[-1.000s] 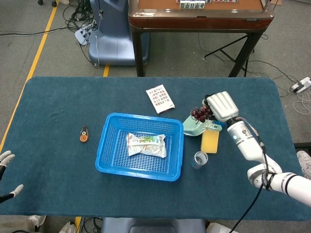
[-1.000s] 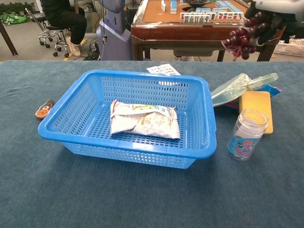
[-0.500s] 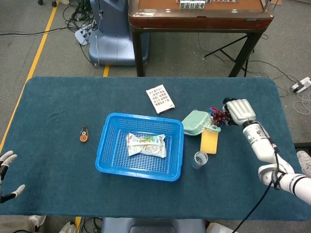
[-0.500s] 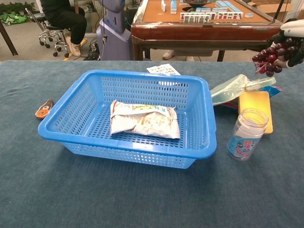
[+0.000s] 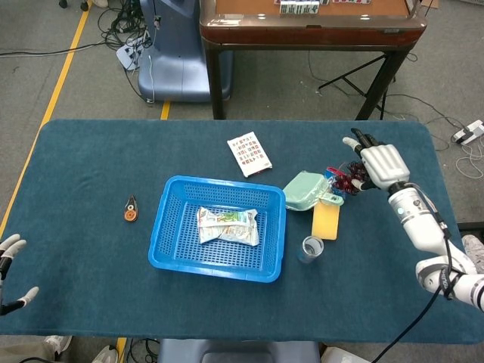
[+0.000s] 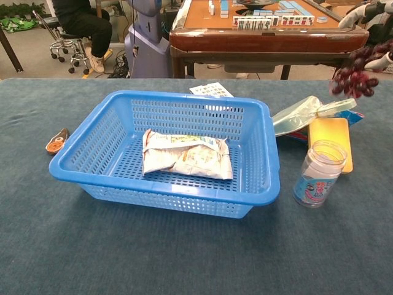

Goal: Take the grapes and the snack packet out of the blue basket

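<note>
The blue basket [image 5: 219, 184] [image 6: 184, 95] stands mid-table with the silvery snack packet [image 5: 228, 226] [image 6: 186, 155] lying flat inside it. Outside the basket, far to its right, is the dark red bunch of grapes [image 5: 349, 180] [image 6: 355, 77], blurred in the chest view. My right hand [image 5: 382, 165] [image 6: 374, 15] is just above and beside the grapes with its fingers spread apart, no longer wrapped around them. My left hand [image 5: 7, 261] shows at the table's near left edge, fingers apart and empty.
Right of the basket lie a pale green dustpan [image 5: 305, 190], a yellow sponge [image 5: 326, 219] and a small glass jar [image 5: 311, 247]. A printed booklet [image 5: 249, 153] lies behind the basket, and a small orange tool [image 5: 130, 209] to its left. A wooden table [image 5: 310, 23] stands beyond.
My right hand carried the grapes rightward, away from the basket, then spread its fingers. The grapes now sit lower, below the hand. The left hand barely moved.
</note>
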Controlling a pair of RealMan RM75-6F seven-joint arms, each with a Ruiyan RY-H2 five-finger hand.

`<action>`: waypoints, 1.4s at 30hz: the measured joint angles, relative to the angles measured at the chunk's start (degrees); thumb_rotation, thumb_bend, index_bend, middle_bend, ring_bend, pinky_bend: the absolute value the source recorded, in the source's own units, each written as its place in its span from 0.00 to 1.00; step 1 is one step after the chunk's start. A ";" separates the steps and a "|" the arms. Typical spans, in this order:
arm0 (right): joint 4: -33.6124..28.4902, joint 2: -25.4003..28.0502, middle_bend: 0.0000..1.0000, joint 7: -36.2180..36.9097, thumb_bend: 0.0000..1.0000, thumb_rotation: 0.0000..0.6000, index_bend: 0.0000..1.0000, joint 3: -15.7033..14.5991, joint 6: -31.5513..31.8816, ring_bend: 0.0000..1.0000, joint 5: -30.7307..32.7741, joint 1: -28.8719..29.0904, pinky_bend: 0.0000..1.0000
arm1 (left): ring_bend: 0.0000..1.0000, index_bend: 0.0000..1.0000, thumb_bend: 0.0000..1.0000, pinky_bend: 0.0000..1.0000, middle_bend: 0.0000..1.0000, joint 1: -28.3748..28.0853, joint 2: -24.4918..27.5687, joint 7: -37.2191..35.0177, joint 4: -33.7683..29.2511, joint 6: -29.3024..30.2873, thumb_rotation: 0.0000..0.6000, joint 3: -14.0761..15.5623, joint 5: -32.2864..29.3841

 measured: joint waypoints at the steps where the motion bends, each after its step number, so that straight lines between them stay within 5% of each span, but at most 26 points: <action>1: -0.55 0.44 0.00 -0.08 0.09 1.00 0.00 0.12 0.27 0.07 -0.16 -0.07 0.26 | 0.13 0.21 0.15 0.11 0.14 0.00 0.00 0.01 0.01 -0.04 1.00 0.00 -0.04; 14: -10.67 2.21 0.08 -0.26 0.04 1.00 0.00 0.71 3.40 0.07 -7.54 0.20 0.26 | 0.13 0.21 0.15 0.11 0.14 0.15 -0.20 -0.62 0.64 -0.04 1.00 0.08 -0.34; 23: -18.25 -1.53 0.12 -3.80 0.04 1.00 0.00 0.94 0.00 0.08 -11.83 5.99 0.26 | 0.13 0.21 0.15 0.11 0.14 0.79 0.01 -1.57 1.22 0.62 1.00 0.21 -0.58; 32: -18.26 -9.88 0.08 -11.71 0.03 1.00 0.00 1.79 -6.77 0.08 -3.37 13.31 0.26 | 0.13 0.21 0.15 0.11 0.14 1.17 0.12 -1.86 1.28 1.23 1.00 0.33 -0.20; 42: -10.71 -21.97 0.07 -24.77 0.00 1.00 0.00 0.85 -8.88 0.07 12.55 22.79 0.26 | 0.13 0.21 0.15 0.11 0.14 1.78 0.36 -2.61 1.84 1.81 1.00 0.37 -0.42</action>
